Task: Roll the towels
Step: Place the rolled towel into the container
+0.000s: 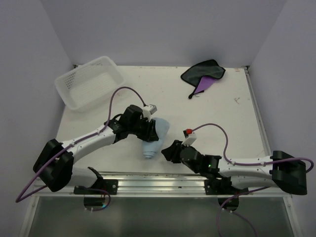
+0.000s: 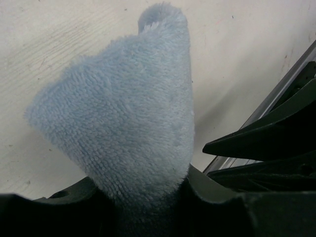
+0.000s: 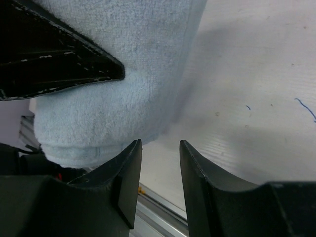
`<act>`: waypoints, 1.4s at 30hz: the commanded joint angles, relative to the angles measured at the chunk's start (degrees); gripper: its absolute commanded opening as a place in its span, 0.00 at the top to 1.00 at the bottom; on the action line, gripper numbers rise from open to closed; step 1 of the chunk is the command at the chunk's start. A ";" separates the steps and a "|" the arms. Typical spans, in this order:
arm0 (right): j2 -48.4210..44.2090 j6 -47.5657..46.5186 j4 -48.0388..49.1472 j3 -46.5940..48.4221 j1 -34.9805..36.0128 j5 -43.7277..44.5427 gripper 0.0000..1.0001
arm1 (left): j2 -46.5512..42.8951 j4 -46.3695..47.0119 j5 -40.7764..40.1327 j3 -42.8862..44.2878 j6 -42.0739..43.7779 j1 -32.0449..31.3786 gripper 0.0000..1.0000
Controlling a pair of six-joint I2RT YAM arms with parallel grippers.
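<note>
**Top view with both wrist views.** The left claw (image 1: 149,129) is clamped on the light blue towel (image 1: 156,136), which is held bunched into a loose cone above the table (image 1: 237,113) at lower centre of the frame, its narrow end pointing toward the near edge. The right claw (image 3: 160,148) stands with jaws apart and empty, just beside the towel's lower end. We judge the step in hand to be rolling this towel. To do it well, we would have the right claw pin the free end flat while the left turns the cloth evenly, so that the roll comes out tight and does not taper. The purple towel (image 1: 203,76) lies crumpled at upper right, well apart, not yet rolled. We count two towels, two claws, and one white basket (image 1: 89,81) at upper left.
</note>
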 commanded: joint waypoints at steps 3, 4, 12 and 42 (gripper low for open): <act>-1.99 -0.01 6.86 1.43 -0.47 -2.71 0.52 | -1.93 4.33 -1.08 0.54 -2.47 0.27 1.00; -1.73 -0.54 6.59 1.95 -0.47 -2.97 0.45 | -1.41 3.81 -1.35 0.97 -2.91 0.27 1.00; 5.47 -1.42 9.83 6.53 -0.38 -6.13 0.33 | -2.19 6.52 -1.62 1.59 -6.07 0.18 1.00; 9.18 -3.61 14.42 7.23 -0.47 -5.53 0.15 | -6.32 26.57 5.15 -5.35 -16.27 1.50 1.00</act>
